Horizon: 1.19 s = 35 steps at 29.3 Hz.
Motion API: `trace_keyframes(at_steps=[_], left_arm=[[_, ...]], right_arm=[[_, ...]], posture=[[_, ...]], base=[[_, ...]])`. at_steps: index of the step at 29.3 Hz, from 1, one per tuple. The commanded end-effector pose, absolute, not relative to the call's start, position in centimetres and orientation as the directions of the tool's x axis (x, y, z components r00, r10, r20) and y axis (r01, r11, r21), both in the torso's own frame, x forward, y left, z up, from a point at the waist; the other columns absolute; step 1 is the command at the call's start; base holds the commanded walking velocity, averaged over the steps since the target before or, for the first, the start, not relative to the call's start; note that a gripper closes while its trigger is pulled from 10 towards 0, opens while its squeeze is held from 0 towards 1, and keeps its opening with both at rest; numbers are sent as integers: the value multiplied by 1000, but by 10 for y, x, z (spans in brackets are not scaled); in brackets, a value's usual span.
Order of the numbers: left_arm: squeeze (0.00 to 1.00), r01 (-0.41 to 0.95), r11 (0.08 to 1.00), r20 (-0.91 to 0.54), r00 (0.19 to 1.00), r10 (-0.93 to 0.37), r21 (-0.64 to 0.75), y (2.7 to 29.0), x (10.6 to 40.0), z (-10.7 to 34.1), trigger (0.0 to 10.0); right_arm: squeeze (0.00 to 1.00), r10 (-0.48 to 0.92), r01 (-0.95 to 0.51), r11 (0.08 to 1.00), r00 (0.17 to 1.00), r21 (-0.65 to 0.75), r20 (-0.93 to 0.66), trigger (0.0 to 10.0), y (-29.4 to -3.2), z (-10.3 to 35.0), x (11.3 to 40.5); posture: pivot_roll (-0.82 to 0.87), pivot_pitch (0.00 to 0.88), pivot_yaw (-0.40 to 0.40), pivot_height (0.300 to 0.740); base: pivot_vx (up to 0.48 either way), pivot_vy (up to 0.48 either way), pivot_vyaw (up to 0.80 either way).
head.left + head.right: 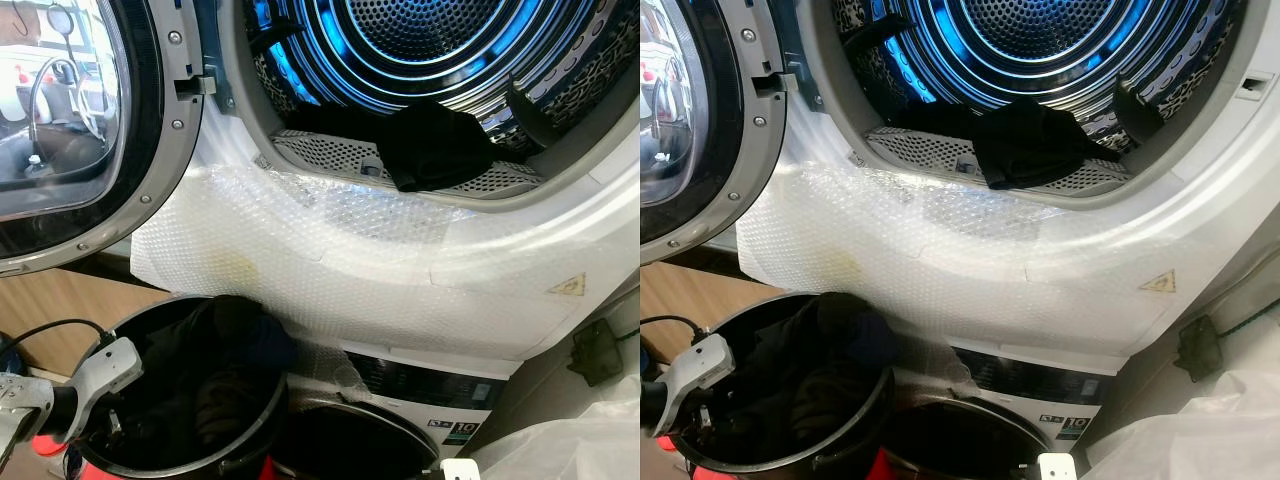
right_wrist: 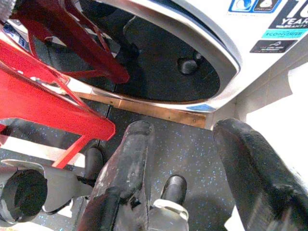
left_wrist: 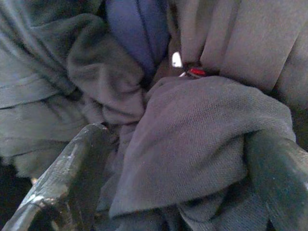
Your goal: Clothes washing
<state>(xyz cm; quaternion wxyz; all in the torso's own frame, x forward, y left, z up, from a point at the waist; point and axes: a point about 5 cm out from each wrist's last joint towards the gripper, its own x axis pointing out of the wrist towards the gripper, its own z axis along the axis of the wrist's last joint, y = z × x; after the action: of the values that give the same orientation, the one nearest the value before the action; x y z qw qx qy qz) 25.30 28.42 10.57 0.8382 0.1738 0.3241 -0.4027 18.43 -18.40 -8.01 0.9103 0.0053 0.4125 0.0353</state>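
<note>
1. Left eye view shows the upper machine with its door [image 1: 70,130] swung open and its drum [image 1: 440,60] lit blue, above and ahead of the left gripper [image 3: 159,159].
2. One dark garment [image 1: 435,148] already lies on the drum lip, partly hanging out, so I judge that loading has begun but is far from finished.
3. The black basket [image 1: 250,420] stands below the drum, and it holds a heap of dark clothes [image 1: 215,370]; most of the laundry is there, to be moved.
4. The left gripper is down inside the basket. Its two fingers [image 3: 62,178] stand wide apart with a fold of grey cloth between them, not yet pinched.
5. The right gripper [image 2: 192,163] hangs well above the floor, beside a red frame [image 2: 53,103] and in front of the lower machine's door [image 2: 159,62]; its fingers are apart and hold nothing.
</note>
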Motion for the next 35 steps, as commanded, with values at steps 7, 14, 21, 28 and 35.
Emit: trace_keyframes(at_steps=[7,14,21,28,35], left_arm=[[0,878,457,-664,259,-702,-140,257,250,98,10000],[0,878,473,-746,270,-608,-68,259,260,85,10000],[0,863,503,-824,253,-507,-45,263,259,67,10000],[0,817,575,-868,310,-388,34,266,261,48,3765],[0,785,618,-847,354,-397,39,263,266,48,0]], right_arm=[[0,60,-55,998,666,31,-743,10000,-189,-80,182],[0,56,-50,998,668,29,-742,10000,-190,-80,182],[0,56,-47,998,669,32,-741,10000,-189,-80,182],[0,64,-52,998,663,39,-746,10000,-185,-81,180],[0,70,-51,998,662,49,-746,10000,-181,-81,181]], posture=[[118,16,-37,740],[102,0,-32,740],[102,0,-26,740],[104,0,-22,740],[118,0,-16,740]], base=[[0,0,0],[0,0,0],[0,0,0],[0,0,0],[0,0,0]])
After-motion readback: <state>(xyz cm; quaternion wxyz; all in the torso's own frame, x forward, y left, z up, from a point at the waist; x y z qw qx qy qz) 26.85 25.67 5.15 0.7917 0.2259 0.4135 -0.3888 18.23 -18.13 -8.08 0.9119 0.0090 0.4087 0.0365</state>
